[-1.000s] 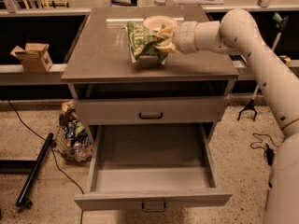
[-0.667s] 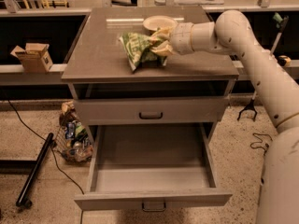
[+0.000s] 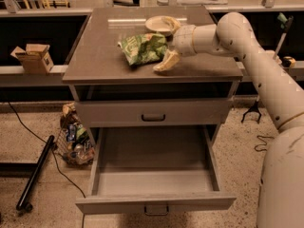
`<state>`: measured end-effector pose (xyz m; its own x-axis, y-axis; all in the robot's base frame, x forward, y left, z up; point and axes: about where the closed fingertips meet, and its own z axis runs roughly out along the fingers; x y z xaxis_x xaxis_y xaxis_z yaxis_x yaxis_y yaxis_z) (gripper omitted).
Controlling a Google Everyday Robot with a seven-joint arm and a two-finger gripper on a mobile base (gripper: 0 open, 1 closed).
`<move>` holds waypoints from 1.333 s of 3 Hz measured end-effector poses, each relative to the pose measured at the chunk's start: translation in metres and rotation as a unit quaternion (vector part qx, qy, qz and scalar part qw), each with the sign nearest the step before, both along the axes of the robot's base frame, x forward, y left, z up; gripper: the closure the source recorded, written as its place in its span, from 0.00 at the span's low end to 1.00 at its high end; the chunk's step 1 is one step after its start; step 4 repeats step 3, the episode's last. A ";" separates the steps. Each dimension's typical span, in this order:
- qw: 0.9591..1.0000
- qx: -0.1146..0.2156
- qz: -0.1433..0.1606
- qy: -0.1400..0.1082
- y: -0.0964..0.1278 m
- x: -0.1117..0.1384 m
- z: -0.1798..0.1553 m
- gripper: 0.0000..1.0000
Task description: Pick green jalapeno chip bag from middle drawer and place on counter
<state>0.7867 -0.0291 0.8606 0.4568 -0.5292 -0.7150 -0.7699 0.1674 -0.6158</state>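
Observation:
The green jalapeno chip bag (image 3: 141, 48) lies on the counter (image 3: 99, 51), just in front of a white bowl (image 3: 156, 24). My gripper (image 3: 162, 44) is over the counter at the bag's right side. It is open, with one finger (image 3: 166, 61) in front of the bag's right end and the other by the bowl. The bag rests on the slab and the fingers do not close on it. The middle drawer (image 3: 154, 204) is pulled out wide below, and its grey inside is empty.
The shallower top drawer (image 3: 153, 113) with a black handle is shut. A heap of colourful wrappers (image 3: 73, 137) sits on the floor to the left of the cabinet. A cardboard box (image 3: 33, 57) rests on the left ledge. A black pole (image 3: 34, 174) lies on the floor.
The gripper carried the bag left over the counter and set it down. Its fingers have spread apart and the bag now lies free on the slab.

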 end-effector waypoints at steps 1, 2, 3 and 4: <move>1.000 0.008 -0.017 0.000 -0.016 0.006 0.005 0.00; 0.998 0.020 -0.052 -0.022 -0.054 0.012 0.030 0.00; 0.994 0.030 -0.088 -0.056 -0.098 0.012 0.060 0.00; 0.994 0.030 -0.088 -0.056 -0.098 0.012 0.060 0.00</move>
